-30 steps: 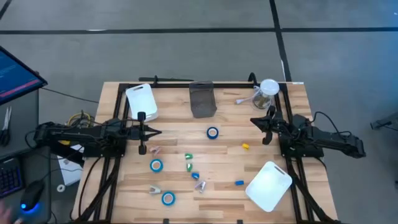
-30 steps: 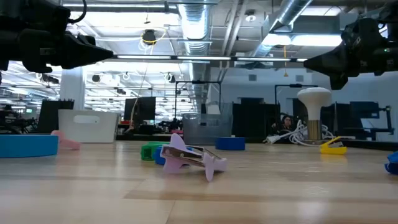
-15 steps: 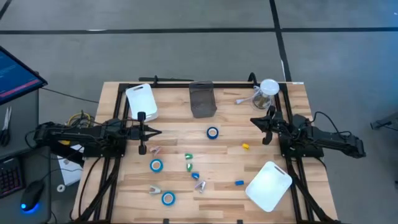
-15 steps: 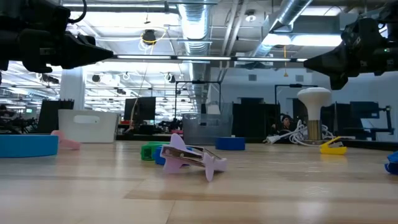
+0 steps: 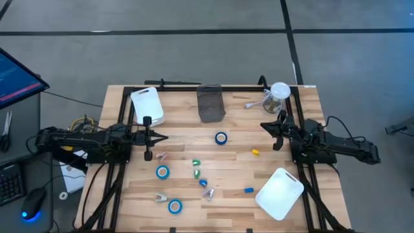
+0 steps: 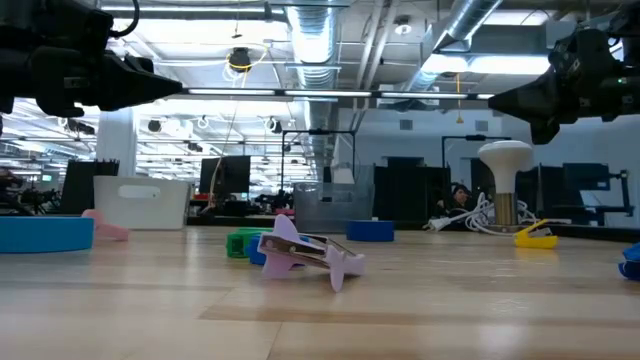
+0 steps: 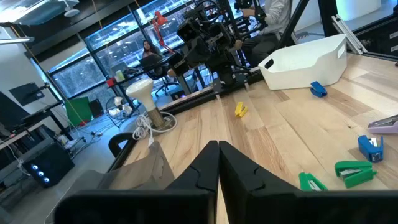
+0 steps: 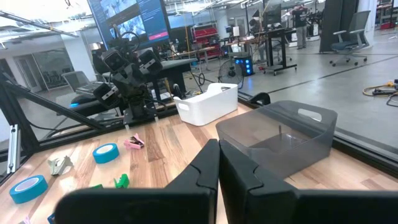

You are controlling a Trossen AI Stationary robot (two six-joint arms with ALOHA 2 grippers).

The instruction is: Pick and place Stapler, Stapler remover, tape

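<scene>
Hands pressed together and holding nothing, both arms hover at the desk (image 5: pixel 233 165) edges: the left hand (image 5: pixel 163 137) by the left rail, the right hand (image 5: pixel 265 125) by the right rail. Three blue tape rolls with white cores lie flat on the wood: one tape roll (image 5: pixel 221 138) near the middle, a second roll (image 5: pixel 162 172) toward the left hand, a third roll (image 5: pixel 174 206) at the front edge. Small staplers and removers in green (image 5: pixel 196 163), pink (image 5: pixel 161 156), yellow (image 5: pixel 255 153) and blue (image 5: pixel 249 190) lie scattered between them. A grey clear bin (image 5: pixel 210 103) sits at the back, and white bins stand at back left (image 5: pixel 147 105) and front right (image 5: pixel 279 193); their contents cannot be made out.
</scene>
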